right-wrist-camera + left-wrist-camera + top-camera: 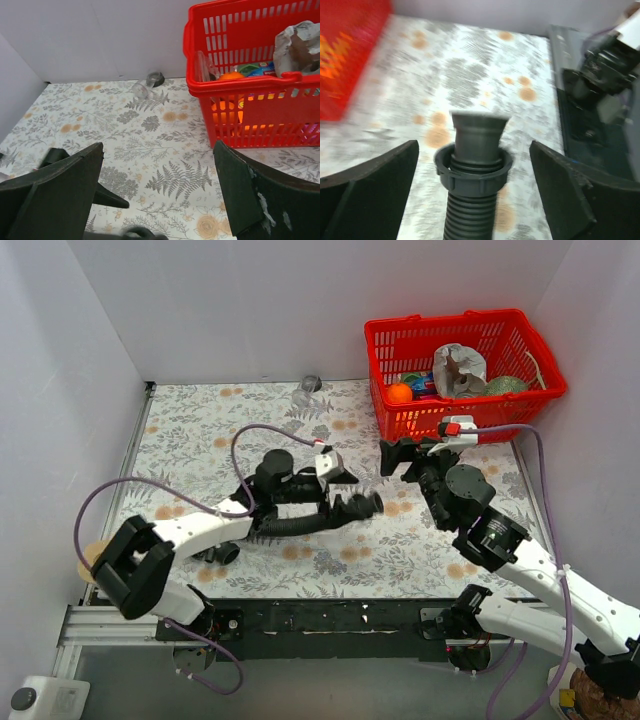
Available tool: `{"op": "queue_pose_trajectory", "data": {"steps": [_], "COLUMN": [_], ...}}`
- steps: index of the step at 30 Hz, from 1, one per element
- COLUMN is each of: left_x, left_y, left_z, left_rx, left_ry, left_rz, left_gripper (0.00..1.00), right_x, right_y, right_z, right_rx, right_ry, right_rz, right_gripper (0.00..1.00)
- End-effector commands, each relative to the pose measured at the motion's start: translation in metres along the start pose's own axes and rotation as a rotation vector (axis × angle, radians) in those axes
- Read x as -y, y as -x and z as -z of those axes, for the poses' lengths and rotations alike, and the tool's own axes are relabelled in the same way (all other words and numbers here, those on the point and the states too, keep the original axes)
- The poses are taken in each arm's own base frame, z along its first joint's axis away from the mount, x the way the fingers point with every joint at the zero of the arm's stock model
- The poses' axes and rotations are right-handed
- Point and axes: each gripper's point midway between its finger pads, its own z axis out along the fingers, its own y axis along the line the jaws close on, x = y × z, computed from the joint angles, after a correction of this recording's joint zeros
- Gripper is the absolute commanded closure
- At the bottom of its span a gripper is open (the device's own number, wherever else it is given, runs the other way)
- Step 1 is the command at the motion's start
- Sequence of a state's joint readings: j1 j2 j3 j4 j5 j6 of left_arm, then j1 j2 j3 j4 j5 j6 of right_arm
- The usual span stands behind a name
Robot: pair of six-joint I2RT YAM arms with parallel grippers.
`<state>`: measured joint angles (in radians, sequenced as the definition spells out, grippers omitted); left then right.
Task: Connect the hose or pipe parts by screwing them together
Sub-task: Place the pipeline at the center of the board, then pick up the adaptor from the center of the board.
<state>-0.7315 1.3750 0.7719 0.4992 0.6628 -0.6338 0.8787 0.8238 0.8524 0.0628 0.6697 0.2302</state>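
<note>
Progress check: imo this isn't done yet. The long black ribbed flexible hose (300, 523) is mid-front, running left to right, with its right-hand end up in the air. The short dark grey plastic fitting (480, 131) lies separate at the front left of the table. Pieces aren't joined yet, so screwing them together is still left. The left gripper (474, 147) has its fingers spread apart either side of that hose end w/o touching it. The right gripper (157, 147) is wide apart too, holding nothing, and sits over bare cloth near the basket. As for the room, it's plain white walls (250, 300) on three sides, and the table has a floral leaf-print cloth (200, 420). There's a red plastic basket (445, 318) w/ assorted stuff in the back right corner. A small clear glass-looking thing (303, 397) is by the back wall, cant tell exactly what.
</note>
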Motion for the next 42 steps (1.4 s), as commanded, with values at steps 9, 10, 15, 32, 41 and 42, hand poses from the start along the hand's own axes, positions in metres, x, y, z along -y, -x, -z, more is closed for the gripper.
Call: {"op": "queue_pose_trajectory", "data": {"steps": [9, 10, 15, 32, 41, 42], "left_x": [-0.15, -0.191, -0.353, -0.347, -0.426, -0.434], "left_y": [0.017, 0.02, -0.039, -0.085, -0.084, -0.099], "left_z": [-0.049, -0.045, -0.005, 0.116, 0.11, 0.106], "left_rx": [-0.011, 0.018, -0.056, -0.242, -0.193, -0.197], "left_ry": [0.115, 0.243, 0.642, 0.804, 0.923, 0.923], "left_rz": [0.099, 0.09, 0.072, -0.176, -0.426, -0.447], "left_gripper": [0.02, 0.02, 0.02, 0.02, 0.02, 0.02], "right_x": [0.057, 0.058, 0.068, 0.048, 0.049, 0.05], "right_y": [-0.021, -0.021, -0.032, -0.036, -0.043, -0.045], "right_z": [0.026, 0.027, 0.031, 0.054, 0.046, 0.046], "right_rx": [-0.047, -0.047, -0.035, -0.08, -0.061, -0.061], "right_ry": [-0.185, -0.185, -0.194, -0.035, -0.04, -0.045], "right_rz": [0.066, 0.059, 0.073, -0.094, -0.049, -0.036], "right_gripper": [0.02, 0.02, 0.02, 0.04, 0.08, 0.08]}}
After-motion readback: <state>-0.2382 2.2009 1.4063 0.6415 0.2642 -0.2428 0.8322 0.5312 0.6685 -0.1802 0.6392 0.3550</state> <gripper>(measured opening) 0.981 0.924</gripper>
